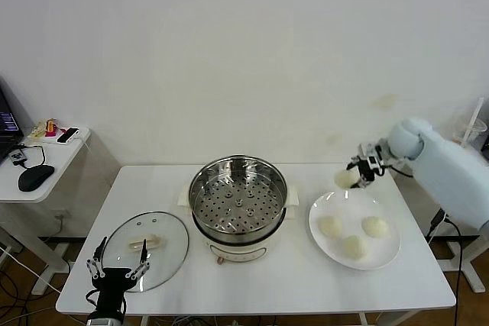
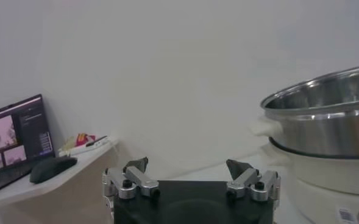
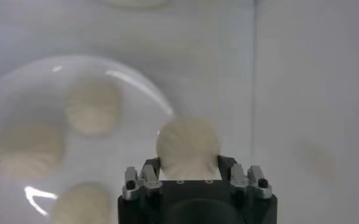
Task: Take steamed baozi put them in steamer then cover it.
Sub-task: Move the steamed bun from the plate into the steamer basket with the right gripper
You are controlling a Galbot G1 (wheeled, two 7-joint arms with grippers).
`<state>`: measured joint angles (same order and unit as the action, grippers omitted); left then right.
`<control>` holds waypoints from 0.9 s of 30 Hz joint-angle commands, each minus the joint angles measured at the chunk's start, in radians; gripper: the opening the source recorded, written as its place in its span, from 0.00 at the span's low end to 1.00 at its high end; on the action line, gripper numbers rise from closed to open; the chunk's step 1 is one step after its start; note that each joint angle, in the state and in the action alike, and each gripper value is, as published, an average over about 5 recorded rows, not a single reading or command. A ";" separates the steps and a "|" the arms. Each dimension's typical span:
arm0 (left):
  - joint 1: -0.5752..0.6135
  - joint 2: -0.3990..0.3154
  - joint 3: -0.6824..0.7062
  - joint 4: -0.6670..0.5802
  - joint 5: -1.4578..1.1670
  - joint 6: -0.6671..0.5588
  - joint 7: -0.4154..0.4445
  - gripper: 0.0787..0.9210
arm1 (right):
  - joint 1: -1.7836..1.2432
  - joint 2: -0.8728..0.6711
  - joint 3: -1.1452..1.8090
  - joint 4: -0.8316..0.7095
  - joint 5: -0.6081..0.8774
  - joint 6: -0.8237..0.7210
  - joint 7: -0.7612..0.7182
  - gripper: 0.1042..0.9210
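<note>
Three buns (image 1: 354, 237) on plate (image 1: 390, 256), fourth bun (image 1: 345, 179) clamped in right gripper (image 1: 356, 176) above plate's far edge | steamer (image 1: 238, 198) mid-table — tray bare | lid (image 1: 147, 240) flat on table, left | left gripper (image 1: 117, 269) spread wide, near lid's front edge

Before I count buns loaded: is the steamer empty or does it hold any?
Empty. The steamer shows only its bare perforated tray; three baozi sit on the plate and the right gripper holds the fourth.
</note>
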<state>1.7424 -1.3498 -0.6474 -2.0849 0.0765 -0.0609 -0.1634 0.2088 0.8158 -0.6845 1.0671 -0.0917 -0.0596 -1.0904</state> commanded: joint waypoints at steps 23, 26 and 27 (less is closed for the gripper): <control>0.004 0.018 -0.031 0.020 -0.066 0.020 0.014 0.88 | 0.219 0.530 -0.485 -0.104 0.074 0.377 0.163 0.60; 0.006 0.016 -0.033 0.021 -0.060 0.018 0.013 0.88 | 0.202 0.555 -0.488 -0.144 0.007 0.428 0.175 0.60; 0.006 0.014 -0.035 0.022 -0.053 0.015 0.013 0.88 | 0.196 0.564 -0.487 -0.159 -0.016 0.445 0.180 0.60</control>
<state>1.7476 -1.3374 -0.6816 -2.0624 0.0240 -0.0460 -0.1513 0.4266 1.2620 -1.1015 0.9999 0.0138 0.2311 -0.9439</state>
